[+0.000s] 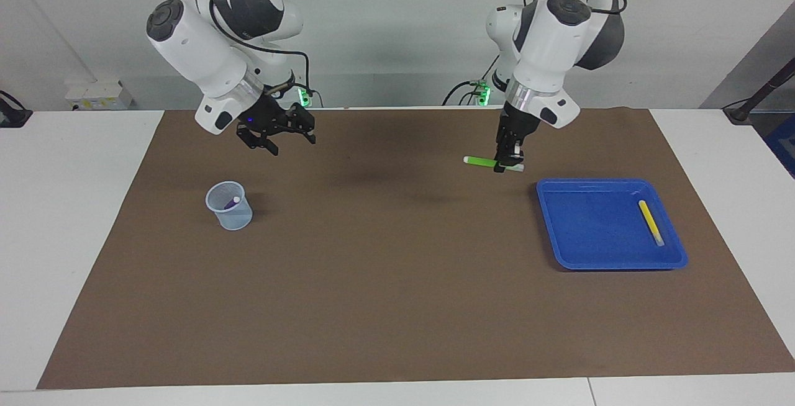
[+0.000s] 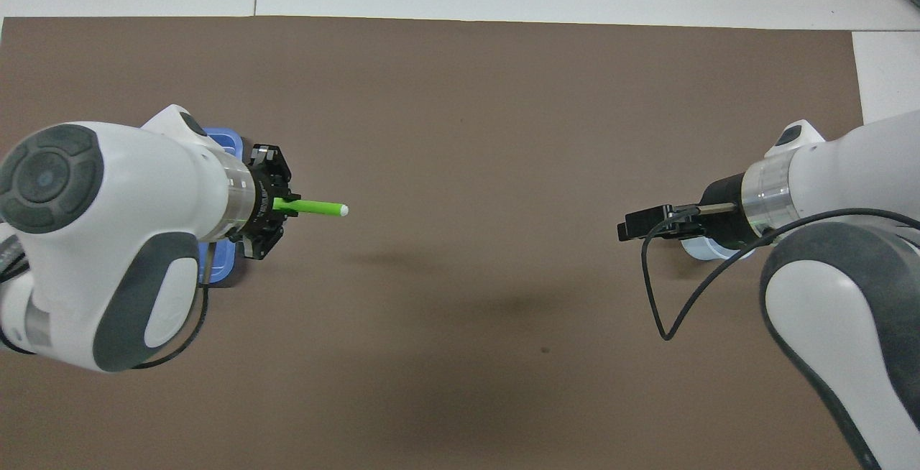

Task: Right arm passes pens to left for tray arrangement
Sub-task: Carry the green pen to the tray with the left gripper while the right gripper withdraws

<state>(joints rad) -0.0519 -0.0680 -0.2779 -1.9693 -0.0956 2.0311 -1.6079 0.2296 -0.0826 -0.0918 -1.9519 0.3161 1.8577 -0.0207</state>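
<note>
My left gripper (image 1: 508, 166) is shut on the green pen (image 1: 481, 161), which it holds level in the air over the mat, just short of the blue tray (image 1: 559, 257). One yellow pen (image 1: 651, 223) lies in the tray near the rim at the left arm's end. In the overhead view the left gripper (image 2: 282, 205) and its arm cover most of the tray (image 2: 224, 145), and the green pen (image 2: 316, 208) sticks out toward the table's middle. My right gripper (image 1: 279, 142) hangs open and empty, above and just beside the clear plastic cup (image 1: 230, 207), where the purple pen (image 1: 231, 202) stands.
A brown mat (image 1: 397, 282) covers most of the white table (image 1: 74, 207). In the overhead view the right gripper (image 2: 634, 227) hides most of the cup (image 2: 708, 250).
</note>
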